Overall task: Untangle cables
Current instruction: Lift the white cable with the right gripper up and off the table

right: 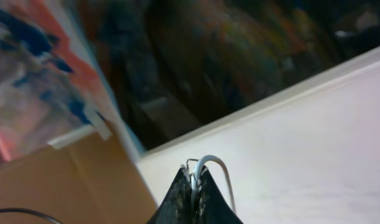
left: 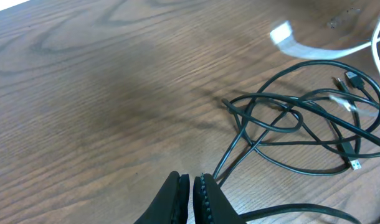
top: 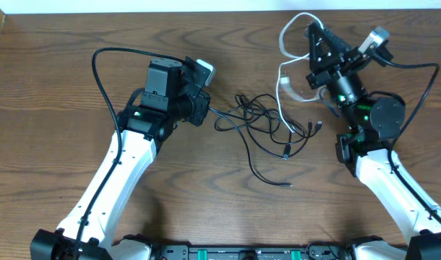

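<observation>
Right now my left claw (left: 191,186) is pinched shut on a black cable (left: 222,167) running into the knot of black cables (top: 267,119) lying mid-table (top: 61,87), while my right claw (right: 193,183) is clamped tight on the white cable (right: 209,163), which loops down beside that knot.

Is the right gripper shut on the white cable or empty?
Shut on the white cable: the right gripper pinches it in its wrist view.
</observation>
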### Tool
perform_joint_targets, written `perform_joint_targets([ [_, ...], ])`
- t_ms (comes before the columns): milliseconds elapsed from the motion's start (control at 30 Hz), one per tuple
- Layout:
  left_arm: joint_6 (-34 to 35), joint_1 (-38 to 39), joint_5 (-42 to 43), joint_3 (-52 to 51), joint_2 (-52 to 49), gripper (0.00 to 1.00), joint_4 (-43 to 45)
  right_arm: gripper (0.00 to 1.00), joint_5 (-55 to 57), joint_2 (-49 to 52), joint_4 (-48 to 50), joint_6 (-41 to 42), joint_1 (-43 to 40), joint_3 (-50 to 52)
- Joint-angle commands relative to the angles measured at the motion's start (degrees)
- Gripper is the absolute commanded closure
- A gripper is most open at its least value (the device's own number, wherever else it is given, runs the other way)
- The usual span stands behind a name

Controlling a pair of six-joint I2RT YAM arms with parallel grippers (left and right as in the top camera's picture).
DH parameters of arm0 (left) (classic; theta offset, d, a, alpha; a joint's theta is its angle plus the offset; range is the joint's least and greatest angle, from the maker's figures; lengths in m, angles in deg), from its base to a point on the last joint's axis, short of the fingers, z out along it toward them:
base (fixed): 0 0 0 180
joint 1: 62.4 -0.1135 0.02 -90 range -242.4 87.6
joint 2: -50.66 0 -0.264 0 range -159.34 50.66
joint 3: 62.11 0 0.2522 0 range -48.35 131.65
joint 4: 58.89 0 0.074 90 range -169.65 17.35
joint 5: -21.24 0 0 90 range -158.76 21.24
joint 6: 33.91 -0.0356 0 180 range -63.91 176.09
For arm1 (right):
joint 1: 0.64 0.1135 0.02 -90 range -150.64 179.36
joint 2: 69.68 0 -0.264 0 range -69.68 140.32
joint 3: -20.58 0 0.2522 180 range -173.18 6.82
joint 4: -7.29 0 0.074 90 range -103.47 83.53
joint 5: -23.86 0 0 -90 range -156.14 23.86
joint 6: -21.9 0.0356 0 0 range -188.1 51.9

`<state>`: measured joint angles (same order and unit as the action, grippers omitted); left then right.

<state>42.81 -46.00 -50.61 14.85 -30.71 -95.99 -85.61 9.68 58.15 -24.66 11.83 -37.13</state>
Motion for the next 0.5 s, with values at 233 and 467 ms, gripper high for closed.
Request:
perform_joint_targets([
  [233, 0.92, 0.07, 0.63, 0.87, -0.63, 0.93, 0.24, 0.99, 1.31, -0.31, 3.13, 4.37, 1.05, -7.65],
  [467, 0.92, 0.07, -1.31, 0.87, -0.9, 0.92, 0.22, 0.99, 0.92, -1.6, 2.84, 5.16, 0.17, -9.99],
])
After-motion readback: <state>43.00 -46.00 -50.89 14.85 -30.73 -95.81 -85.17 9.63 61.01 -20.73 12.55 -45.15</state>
